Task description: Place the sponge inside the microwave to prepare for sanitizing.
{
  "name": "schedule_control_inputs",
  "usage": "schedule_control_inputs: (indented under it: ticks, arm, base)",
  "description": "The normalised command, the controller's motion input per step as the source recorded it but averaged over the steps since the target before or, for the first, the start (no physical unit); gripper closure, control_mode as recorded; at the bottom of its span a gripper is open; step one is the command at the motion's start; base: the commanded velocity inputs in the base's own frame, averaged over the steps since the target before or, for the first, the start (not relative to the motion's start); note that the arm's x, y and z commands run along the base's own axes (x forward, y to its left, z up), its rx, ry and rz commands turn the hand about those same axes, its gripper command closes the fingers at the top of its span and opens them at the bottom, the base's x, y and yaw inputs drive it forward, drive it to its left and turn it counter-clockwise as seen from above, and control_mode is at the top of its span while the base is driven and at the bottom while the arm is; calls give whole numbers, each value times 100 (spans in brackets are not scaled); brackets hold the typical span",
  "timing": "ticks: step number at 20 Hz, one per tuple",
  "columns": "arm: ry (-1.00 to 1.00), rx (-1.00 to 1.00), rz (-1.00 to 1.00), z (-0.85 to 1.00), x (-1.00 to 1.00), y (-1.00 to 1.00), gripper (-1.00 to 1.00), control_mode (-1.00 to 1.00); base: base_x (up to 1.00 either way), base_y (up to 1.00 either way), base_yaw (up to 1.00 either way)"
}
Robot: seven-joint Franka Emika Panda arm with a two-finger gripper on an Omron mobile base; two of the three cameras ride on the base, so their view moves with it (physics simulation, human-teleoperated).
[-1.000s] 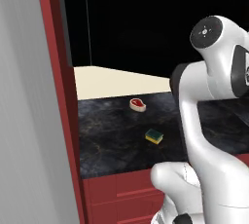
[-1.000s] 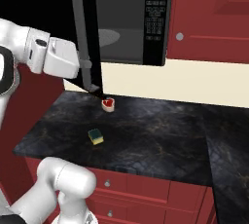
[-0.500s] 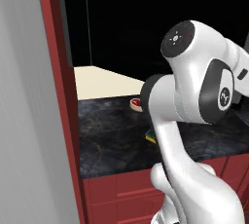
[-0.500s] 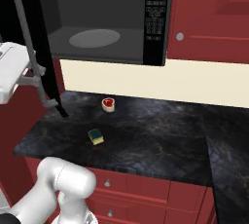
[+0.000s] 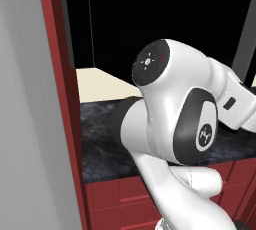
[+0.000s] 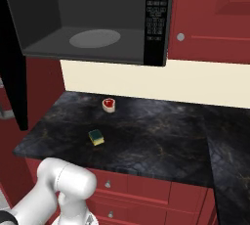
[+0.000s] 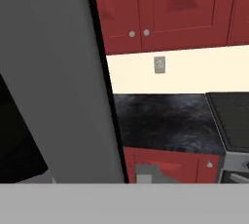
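From my seat: microwave (image 6: 97,23) door now swung wide open vs a sec ago, when it was only partway. In the right base view its black door (image 6: 12,72) hangs edge-on at far left, and the dark grey cavity w/ round glass turntable (image 6: 94,38) is fully exposed; button panel (image 6: 156,18) on the right side. Sponge (image 6: 96,137) hasn't moved: lying flat on the dark marble counter (image 6: 161,141), green layer up, toward the front-left part, well apart from the microwave above. Red-and-white steak piece (image 6: 109,104) same spot too, behind the sponge near the cream backsplash. Arm has swung a lot: a sec ago the hand was at the door edge in the right base view; now only the arm's lower link (image 6: 58,190) shows there at bottom left, and in the left base view the big white elbow (image 5: 175,114) blocks most of the counter. Hand view looks along the grey door face toward red cabinets (image 7: 165,9) and a wall outlet (image 7: 159,64). Pincer: can't tell if apart or together; nothing seen held.
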Motion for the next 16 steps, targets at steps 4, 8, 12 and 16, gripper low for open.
schedule_control_inputs:
  ticks: [4,8,12,16]
  arm:
    - [0,0,0,0,0,0,-100,-100]
    - [0,0,0,-2,0,5,-100,-100]
    - [0,0,9,-7,0,32,-100,-100]
    - [0,0,19,0,0,28,-100,-100]
  base:
    - [0,0,0]
    - [0,0,0]
    - [0,0,0]
    - [0,0,0]
